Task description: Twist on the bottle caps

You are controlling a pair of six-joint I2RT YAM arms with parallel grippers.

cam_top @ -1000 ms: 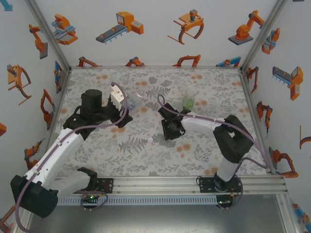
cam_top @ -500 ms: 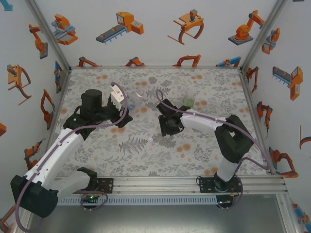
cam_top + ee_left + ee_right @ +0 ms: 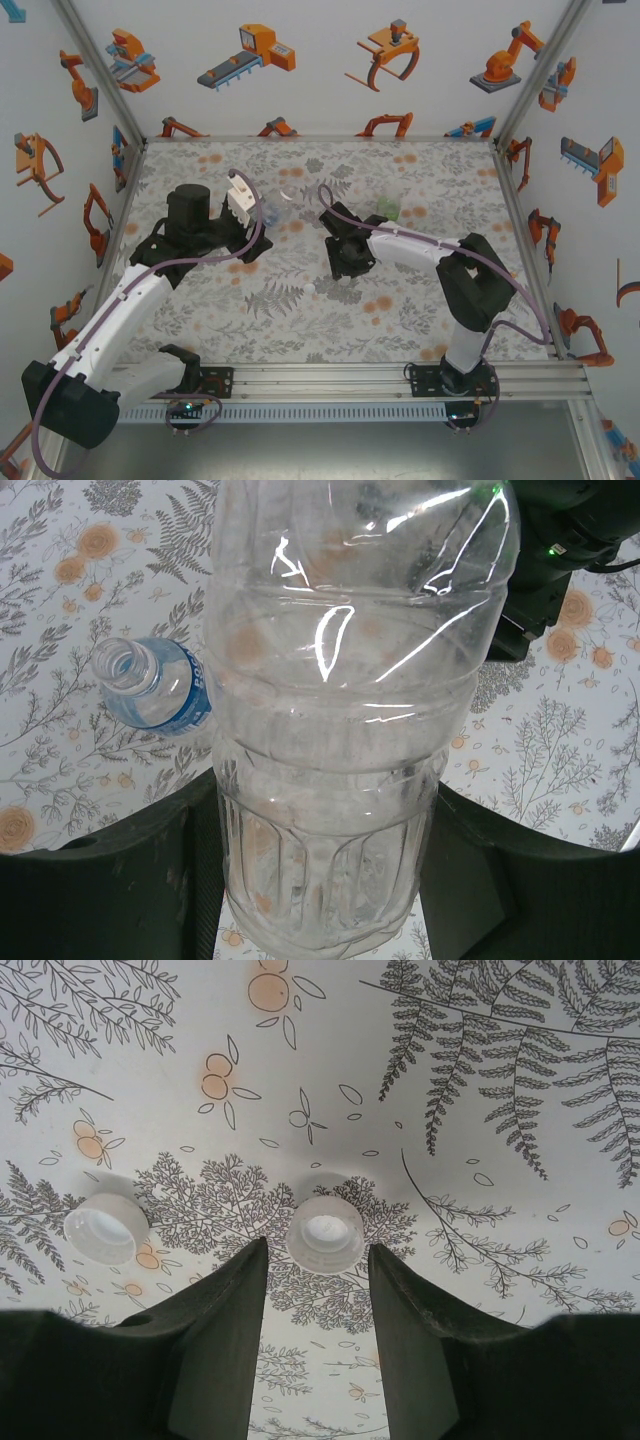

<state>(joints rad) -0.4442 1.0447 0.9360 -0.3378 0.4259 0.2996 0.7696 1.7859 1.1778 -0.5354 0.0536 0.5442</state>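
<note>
The right gripper [image 3: 317,1246] has shifted left and parted its fingers, now released, lining up a small whitish round plastic screw cap [image 3: 325,1233] just beyond their tips; the left gripper [image 3: 320,825] clenches a colourless see-through plastic bottle [image 3: 350,680] between its fingers, likely steadying it for capping

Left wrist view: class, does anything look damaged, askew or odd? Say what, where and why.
The colourless bottle gripped between the left fingers looks dented: its upper wall shows sharp creases. To its left, the blue-labelled bottle has an open neck, no cap on.
</note>
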